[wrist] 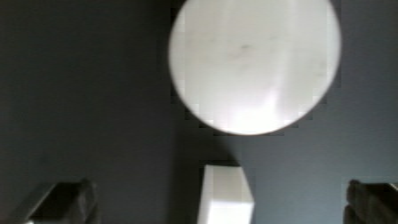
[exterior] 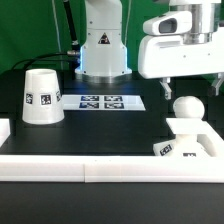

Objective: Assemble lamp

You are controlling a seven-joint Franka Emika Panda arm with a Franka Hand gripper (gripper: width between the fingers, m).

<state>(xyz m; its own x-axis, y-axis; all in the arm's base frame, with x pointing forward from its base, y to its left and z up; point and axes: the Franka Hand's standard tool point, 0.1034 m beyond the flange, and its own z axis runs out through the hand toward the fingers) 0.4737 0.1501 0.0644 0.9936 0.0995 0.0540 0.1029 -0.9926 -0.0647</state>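
Note:
The white ball-shaped bulb (exterior: 186, 106) stands on the table behind the low blocky base (exterior: 190, 138), which has square tags on its front, at the exterior view's right. My gripper (exterior: 191, 86) hangs just above the bulb, open and empty, with a finger on each side of it. In the wrist view the bulb (wrist: 254, 65) is a large white oval, and the dark fingertips (wrist: 63, 200) stand wide apart at the picture's corners around my gripper (wrist: 217, 208). A white edge (wrist: 228, 195), seemingly of a border block, shows between them. The cone-shaped shade (exterior: 40, 97) stands apart at the exterior view's left.
The marker board (exterior: 100, 101) lies flat on the black table between the shade and the base. White rail-like border blocks (exterior: 90, 166) run along the near edge. The arm's white pedestal (exterior: 103, 50) stands at the back.

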